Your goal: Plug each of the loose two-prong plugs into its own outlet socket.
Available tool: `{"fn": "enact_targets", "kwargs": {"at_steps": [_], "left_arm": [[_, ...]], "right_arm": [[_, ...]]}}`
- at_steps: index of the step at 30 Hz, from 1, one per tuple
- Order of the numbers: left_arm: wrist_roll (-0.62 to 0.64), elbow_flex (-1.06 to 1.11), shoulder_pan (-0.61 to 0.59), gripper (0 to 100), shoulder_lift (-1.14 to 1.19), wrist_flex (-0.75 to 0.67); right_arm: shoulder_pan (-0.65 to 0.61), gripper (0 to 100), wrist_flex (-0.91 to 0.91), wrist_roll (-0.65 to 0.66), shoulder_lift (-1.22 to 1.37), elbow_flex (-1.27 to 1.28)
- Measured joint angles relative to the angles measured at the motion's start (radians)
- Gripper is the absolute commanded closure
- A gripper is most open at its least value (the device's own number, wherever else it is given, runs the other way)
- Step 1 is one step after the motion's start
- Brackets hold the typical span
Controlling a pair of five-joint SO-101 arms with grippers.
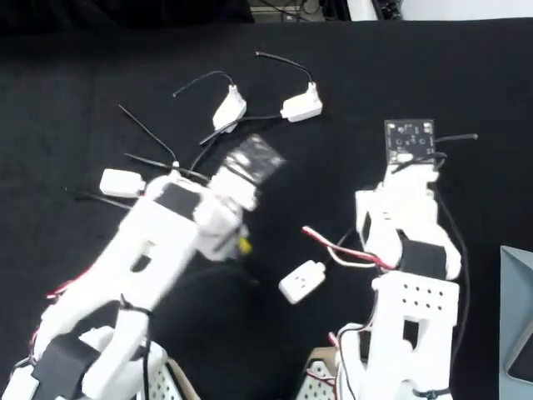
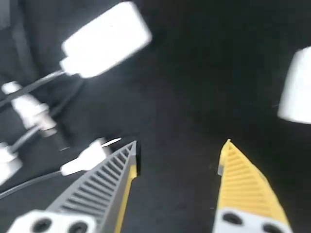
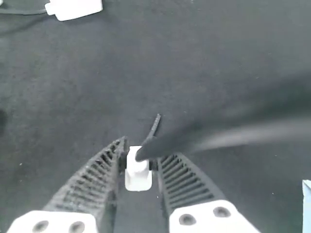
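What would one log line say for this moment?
left pincer: open over black table | right pincer: shut on white plug

Bright even light, glaring whites

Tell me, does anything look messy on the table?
Yes. The white plastic plug blocks lie scattered at odd angles on the black cloth, their thin black cables crossing. One white block sits tilted, apart from the rest.

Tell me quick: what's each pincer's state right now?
Left pincer: open, holding nothing.
Right pincer: closed on a small white plastic plug.
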Motion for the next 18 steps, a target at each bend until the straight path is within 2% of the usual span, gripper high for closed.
{"fn": "enact_targets", "kwargs": {"at_steps": [6,12,18], "left_arm": [[0.150,-0.002,0.204,73,0.054,-0.106],[0.175,-0.002,0.264,73,0.215,-0.256],[0.184,-0.005,0.342,73,0.296,-0.302]], "right_arm": [[0.020,98.6,0.000,0.000,0.000,0.000],[0.020,98.6,0.000,0.000,0.000,0.000],[0.020,98.6,0.000,0.000,0.000,0.000]]}}
